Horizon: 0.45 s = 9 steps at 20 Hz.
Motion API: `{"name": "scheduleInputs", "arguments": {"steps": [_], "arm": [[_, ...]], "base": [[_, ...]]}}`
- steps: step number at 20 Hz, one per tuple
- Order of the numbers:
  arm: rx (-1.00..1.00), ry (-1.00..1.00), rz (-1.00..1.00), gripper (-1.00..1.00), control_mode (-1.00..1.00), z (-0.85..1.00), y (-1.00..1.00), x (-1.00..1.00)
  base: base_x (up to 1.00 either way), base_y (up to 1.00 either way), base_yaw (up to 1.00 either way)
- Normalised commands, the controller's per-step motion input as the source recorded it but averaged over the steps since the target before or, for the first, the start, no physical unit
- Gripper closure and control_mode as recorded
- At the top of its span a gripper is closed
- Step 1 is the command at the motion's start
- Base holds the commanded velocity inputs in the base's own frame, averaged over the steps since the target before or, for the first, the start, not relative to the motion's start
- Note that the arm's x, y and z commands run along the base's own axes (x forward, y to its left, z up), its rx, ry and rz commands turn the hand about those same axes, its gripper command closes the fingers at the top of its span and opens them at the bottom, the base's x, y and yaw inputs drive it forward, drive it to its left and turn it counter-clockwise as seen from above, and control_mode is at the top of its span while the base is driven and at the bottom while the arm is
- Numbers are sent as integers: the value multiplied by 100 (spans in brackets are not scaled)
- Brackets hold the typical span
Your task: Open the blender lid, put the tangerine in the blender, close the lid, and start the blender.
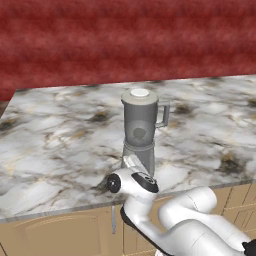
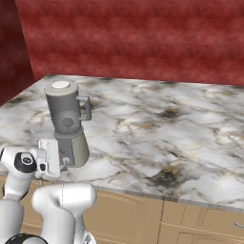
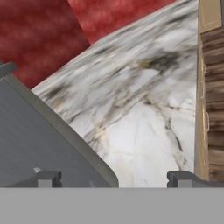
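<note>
We see the blender (image 1: 141, 131) upright on the marble counter (image 1: 60, 145), near its front edge, at about 12 o'clock from the arm's hand in the left base view. The blender lid (image 1: 139, 95) sits on the jar rim, white cap on top, jar handle sticking out toward 3 o'clock. Something small and dim shows inside the jar; we cannot tell what it is. The gripper (image 2: 65, 161) is low at the blender's base, on its front side, at 7 o'clock of the base in the right base view. In the hand view the grey blender base fills the 9 o'clock side, one fingertip (image 3: 47, 178) in front of it, the other over bare counter; jaws stand wide apart, gripping nothing. Wood cabinets (image 3: 211, 87) run at 3 o'clock there
</note>
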Motion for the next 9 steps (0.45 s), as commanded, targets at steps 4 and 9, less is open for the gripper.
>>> {"name": "scheduleInputs", "arguments": {"steps": [4, 9], "arm": [[0, -4, 3, -100, -100, -13, 0, 13], [0, -5, 3, -100, -100, -5, 0, 16]], "base": [[0, 0, 0], [0, 0, 0]]}}
